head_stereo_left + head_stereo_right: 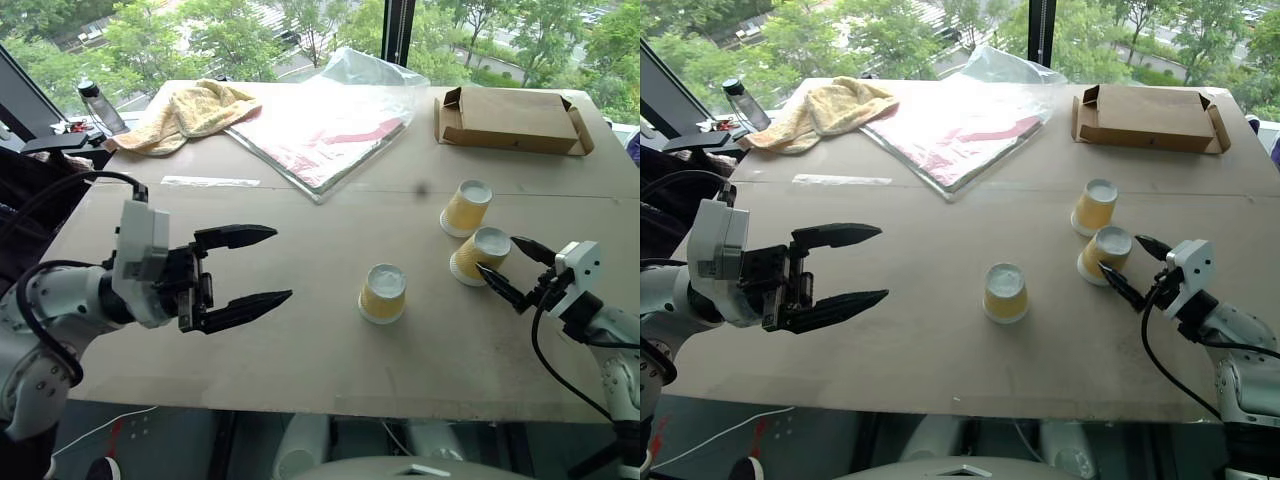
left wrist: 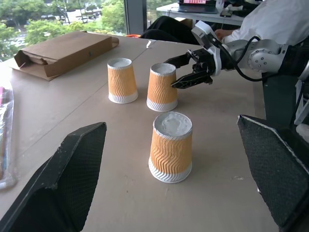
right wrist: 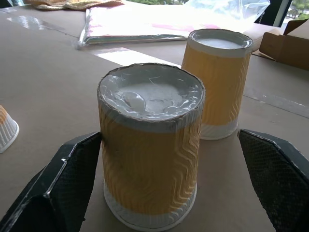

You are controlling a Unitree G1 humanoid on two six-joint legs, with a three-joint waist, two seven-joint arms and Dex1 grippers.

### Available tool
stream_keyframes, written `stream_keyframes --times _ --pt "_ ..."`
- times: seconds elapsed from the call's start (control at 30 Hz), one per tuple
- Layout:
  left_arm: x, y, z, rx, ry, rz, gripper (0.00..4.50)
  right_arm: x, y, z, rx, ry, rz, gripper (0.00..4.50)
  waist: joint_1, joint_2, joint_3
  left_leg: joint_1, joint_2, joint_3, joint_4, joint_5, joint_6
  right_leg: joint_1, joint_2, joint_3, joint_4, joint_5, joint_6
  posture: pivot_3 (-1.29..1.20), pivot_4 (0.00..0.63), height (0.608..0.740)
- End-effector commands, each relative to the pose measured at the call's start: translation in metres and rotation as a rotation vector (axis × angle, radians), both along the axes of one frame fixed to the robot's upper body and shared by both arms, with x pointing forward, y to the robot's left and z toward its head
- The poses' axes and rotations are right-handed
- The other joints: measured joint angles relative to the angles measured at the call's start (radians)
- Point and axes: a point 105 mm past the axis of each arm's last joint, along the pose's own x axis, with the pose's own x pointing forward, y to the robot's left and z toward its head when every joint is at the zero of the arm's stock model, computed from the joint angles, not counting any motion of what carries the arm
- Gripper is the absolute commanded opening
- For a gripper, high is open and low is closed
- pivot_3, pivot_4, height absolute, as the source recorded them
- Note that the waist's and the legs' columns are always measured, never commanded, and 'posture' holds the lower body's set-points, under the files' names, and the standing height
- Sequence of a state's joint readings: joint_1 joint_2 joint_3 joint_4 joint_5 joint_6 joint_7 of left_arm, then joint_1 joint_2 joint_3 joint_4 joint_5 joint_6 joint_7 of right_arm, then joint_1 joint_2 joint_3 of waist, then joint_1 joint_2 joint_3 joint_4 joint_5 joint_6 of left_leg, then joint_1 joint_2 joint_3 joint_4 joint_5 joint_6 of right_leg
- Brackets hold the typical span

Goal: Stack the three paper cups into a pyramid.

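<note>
Yellow paper cups all stood upside down on the table, none stacked.
The right gripper straddled the nearer right-hand cup, jaws wide (nothing held); it should centre before closing. The left gripper hovered open beside the lone cup; the far cup waited.

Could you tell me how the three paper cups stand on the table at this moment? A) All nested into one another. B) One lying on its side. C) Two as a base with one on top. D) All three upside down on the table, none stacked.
D: each of the three paper cups rests rim-down on the table, white bottom up, with none on another; the open right claw is at the nearest right-hand cup.
</note>
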State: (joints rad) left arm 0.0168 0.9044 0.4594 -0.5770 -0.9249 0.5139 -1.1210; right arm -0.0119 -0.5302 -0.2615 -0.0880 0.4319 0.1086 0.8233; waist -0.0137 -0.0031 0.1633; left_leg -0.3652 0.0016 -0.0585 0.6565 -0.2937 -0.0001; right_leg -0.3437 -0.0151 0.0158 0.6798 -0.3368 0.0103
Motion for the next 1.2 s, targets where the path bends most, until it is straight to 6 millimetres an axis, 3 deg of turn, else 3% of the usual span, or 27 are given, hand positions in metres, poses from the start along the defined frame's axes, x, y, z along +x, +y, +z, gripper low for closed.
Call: stream_keyframes --times 0.03,0.13,0.23,0.37,0.67,0.8,1.2 --pt "-0.005 -0.004 0.005 0.018 -0.040 -0.029 4.45 0.002 0.004 0.010 0.022 -0.028 0.031 4.50 -0.001 0.000 0.000 0.000 0.000 0.000 0.000 0.000 0.000 0.000 0.000 0.000 0.000 0.000 0.000 0.00 0.150 0.740" --pt "-0.004 -0.008 0.007 0.005 -0.044 -0.033 4.45 0.002 0.005 0.008 0.020 -0.007 0.045 4.50 0.001 0.000 0.000 0.000 0.000 0.000 0.000 0.000 0.000 0.000 0.000 0.000 0.000 0.000 0.000 0.00 0.150 0.740" --pt "-0.003 -0.009 0.007 0.000 -0.047 -0.030 4.50 0.002 0.004 0.006 0.017 -0.005 0.049 3.63 0.001 0.000 0.000 -0.001 0.000 0.000 0.000 0.000 0.000 0.000 0.000 0.000 -0.001 0.000 0.000 0.00 0.150 0.740" --pt "-0.002 -0.010 0.006 0.004 -0.043 -0.030 4.50 0.001 0.004 0.009 0.023 -0.008 0.059 1.98 0.000 0.000 0.000 0.000 0.000 0.000 0.000 0.000 0.000 0.000 0.000 0.000 0.000 0.000 0.000 0.00 0.150 0.740" --pt "-0.002 -0.008 0.002 0.044 -0.024 -0.050 4.50 -0.032 0.029 0.005 -0.122 0.030 0.324 1.98 0.001 0.000 0.000 -0.001 0.000 0.000 -0.001 -0.001 0.001 -0.001 0.000 0.000 -0.001 0.000 0.000 0.00 0.150 0.740" --pt "-0.005 -0.011 -0.001 0.052 -0.010 -0.076 4.50 -0.047 0.056 0.003 -0.089 0.063 0.441 1.98 -0.002 0.000 0.000 0.000 0.000 0.000 -0.001 -0.002 0.003 -0.001 0.000 0.000 0.000 0.000 0.000 0.00 0.150 0.740" --pt "-0.007 -0.010 -0.004 0.064 0.001 -0.084 4.50 -0.053 0.073 -0.003 -0.052 0.097 0.482 1.98 0.000 -0.001 0.001 -0.001 0.000 -0.001 -0.001 -0.001 0.002 -0.001 0.000 0.000 -0.001 0.000 0.000 0.00 0.150 0.740"
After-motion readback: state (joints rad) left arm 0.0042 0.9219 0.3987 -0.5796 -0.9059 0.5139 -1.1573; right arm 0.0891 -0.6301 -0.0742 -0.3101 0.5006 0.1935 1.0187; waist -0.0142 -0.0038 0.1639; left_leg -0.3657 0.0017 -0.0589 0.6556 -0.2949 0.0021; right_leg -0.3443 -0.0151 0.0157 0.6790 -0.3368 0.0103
